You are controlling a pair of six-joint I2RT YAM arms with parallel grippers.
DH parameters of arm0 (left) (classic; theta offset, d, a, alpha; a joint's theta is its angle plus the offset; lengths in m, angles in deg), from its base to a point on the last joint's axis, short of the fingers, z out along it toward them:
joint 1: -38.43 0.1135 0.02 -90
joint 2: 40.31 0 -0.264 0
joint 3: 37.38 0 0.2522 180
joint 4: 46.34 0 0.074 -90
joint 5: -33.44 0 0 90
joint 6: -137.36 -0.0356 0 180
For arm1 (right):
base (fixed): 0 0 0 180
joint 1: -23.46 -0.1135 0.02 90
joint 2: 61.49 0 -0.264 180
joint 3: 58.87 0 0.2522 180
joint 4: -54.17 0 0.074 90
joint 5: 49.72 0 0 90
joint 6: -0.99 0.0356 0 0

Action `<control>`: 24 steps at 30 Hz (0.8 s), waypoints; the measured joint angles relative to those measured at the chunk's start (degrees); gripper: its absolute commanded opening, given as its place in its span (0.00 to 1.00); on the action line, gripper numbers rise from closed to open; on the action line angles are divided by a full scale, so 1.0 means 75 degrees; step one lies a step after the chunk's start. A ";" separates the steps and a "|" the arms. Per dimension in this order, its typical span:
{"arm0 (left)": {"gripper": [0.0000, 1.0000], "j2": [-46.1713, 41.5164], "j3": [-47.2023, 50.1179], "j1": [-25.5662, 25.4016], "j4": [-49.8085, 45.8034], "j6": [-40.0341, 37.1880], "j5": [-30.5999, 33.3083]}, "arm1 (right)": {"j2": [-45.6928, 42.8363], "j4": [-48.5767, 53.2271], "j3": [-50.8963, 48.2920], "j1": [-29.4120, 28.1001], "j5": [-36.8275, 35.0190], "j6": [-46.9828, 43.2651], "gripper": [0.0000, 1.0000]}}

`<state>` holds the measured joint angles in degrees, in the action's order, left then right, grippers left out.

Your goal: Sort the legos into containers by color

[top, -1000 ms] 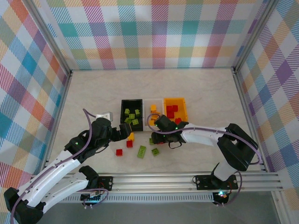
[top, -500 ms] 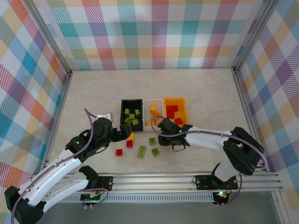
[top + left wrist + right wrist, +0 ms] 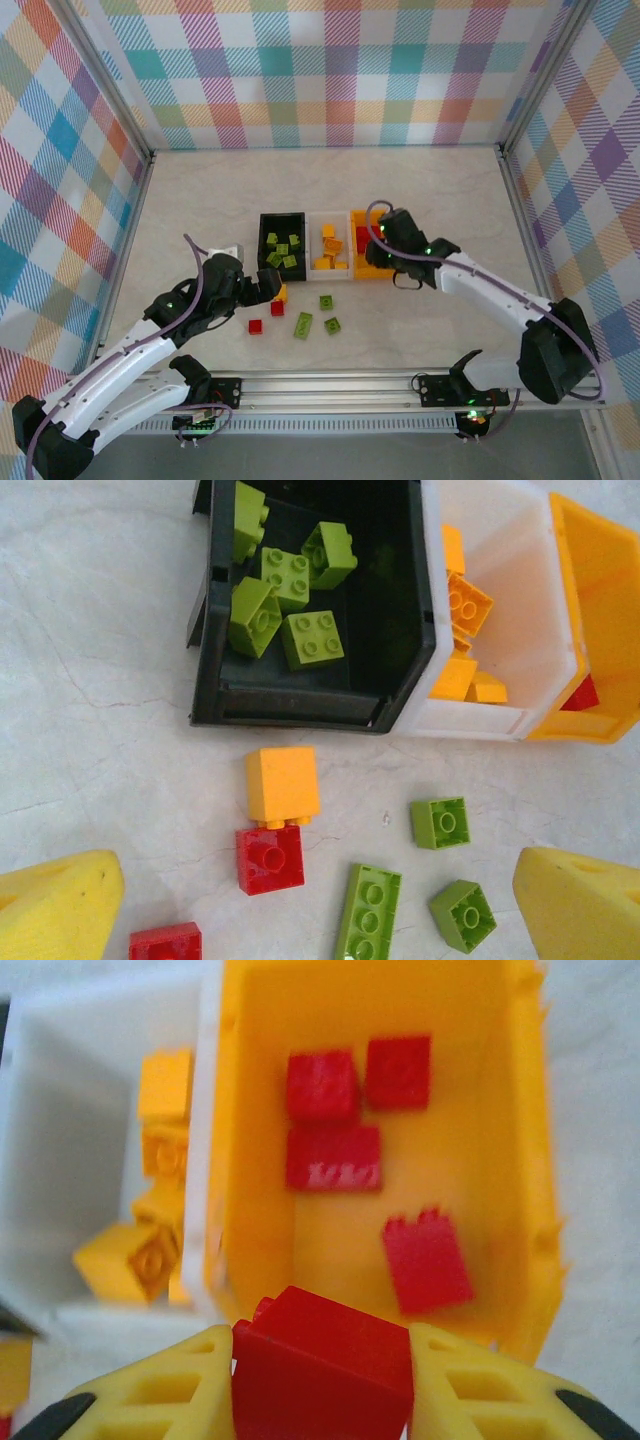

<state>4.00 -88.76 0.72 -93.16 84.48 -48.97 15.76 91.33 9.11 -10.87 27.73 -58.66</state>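
Marble-patterned tabletop (image 3: 200,210), walled by pastel plaid panels, carries a joined row of containers: black bin (image 3: 282,215), white bin (image 3: 328,214), orange-yellow bin (image 3: 392,225).

From overhead, the right gripper (image 3: 373,248) hangs over the near part of the orange-yellow bin, and its wrist covers whatever it carries. The right wrist camera settles that: a red brick (image 3: 320,1345) is clamped between the yellow pads (image 3: 170,1385), above the bin's near edge. Four more red bricks (image 3: 333,1157) lie on the bin floor. Orange bricks (image 3: 160,1150) sit in the white bin alongside.

The left gripper (image 3: 268,290) is well above the loose legos in front of the bins. Its own camera shows the jaws spread wide, one pad at each lower corner. Between them lie an orange brick (image 3: 283,784) touching a red one (image 3: 270,860), a second red piece (image 3: 165,942) at the frame's bottom edge, a long green plate (image 3: 367,912) and two small green bricks (image 3: 440,822). That view also looks into the black bin, where lime green bricks (image 3: 312,640) are piled.
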 measured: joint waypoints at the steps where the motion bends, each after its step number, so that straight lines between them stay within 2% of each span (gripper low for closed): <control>1: 1.00 0.0015 0.0009 0.0000 -0.0009 0.0009 0.0000 | 0.0210 -0.0047 0.0184 0.0128 0.0026 -0.0076 0.34; 4: 1.00 0.0020 0.0015 0.0003 -0.0009 0.0061 0.0000 | 0.1107 -0.0146 0.0848 0.0428 0.0076 -0.0306 0.39; 7: 1.00 0.0023 0.0015 0.0006 -0.0015 0.0090 0.0000 | 0.1915 -0.0146 0.1434 0.0565 0.0087 -0.0417 0.59; 9: 1.00 0.0058 0.0015 0.0006 -0.0041 0.0087 0.0000 | 0.2296 -0.0128 0.1749 0.0632 0.0108 -0.0568 0.66; 13: 0.95 0.0391 0.0012 0.0006 -0.0181 0.0020 -0.0038 | 0.2387 -0.0143 0.1955 0.0647 0.0175 -0.0729 0.69; 19: 0.88 0.1649 0.0012 -0.0114 -0.0169 -0.0219 -0.0189 | 0.1801 -0.0239 0.1699 0.0574 0.0286 -0.0775 0.69; 24: 0.74 0.2859 0.0012 -0.0734 -0.0108 -0.0294 -0.0012 | 0.1367 -0.0402 0.1113 0.0466 0.0297 -0.0772 0.69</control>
<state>25.44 -88.68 -4.79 -93.96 82.27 -49.05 26.01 88.31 17.46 -7.37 29.96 -64.45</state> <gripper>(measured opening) 0.769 0.689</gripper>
